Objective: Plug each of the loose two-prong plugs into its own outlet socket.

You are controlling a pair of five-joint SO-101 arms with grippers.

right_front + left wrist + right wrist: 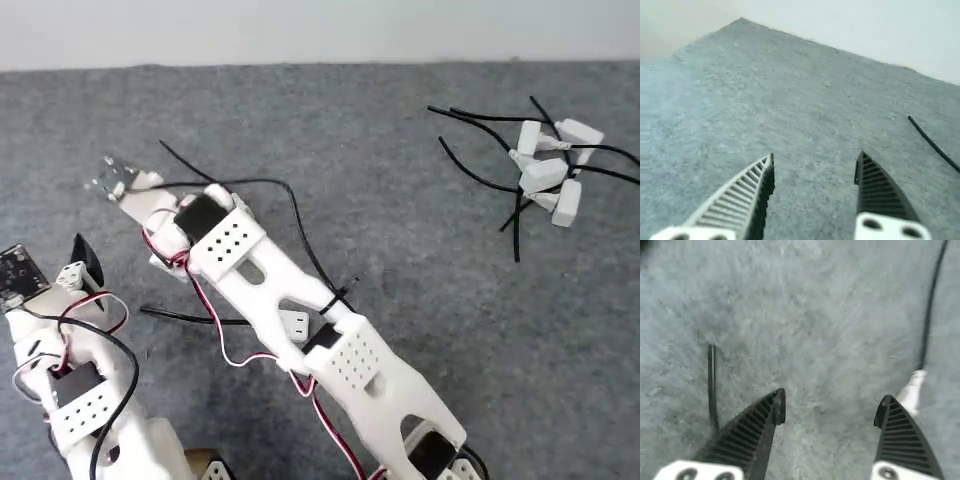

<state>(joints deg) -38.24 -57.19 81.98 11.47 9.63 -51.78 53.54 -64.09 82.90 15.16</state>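
Observation:
A heap of white plugs and sockets (548, 172) with black cables lies at the far right of the grey carpet. A single white socket piece (294, 322) on a black cable sits under the long arm that crosses the middle. At that arm's tip, its own small wrist camera sits on a pale mount. My right gripper (832, 405) is open just above the carpet, and a white plug end (912, 389) on a black cable (933, 300) lies beside one finger, outside the gap. My left gripper (815, 160) is open over bare carpet, holding nothing.
A thin black cable (712, 390) runs beside the right gripper's other finger. Another black cable (932, 145) lies off to one side of the left gripper. The shorter arm's black finger (88, 258) stands at the near left. A pale wall borders the carpet's far edge.

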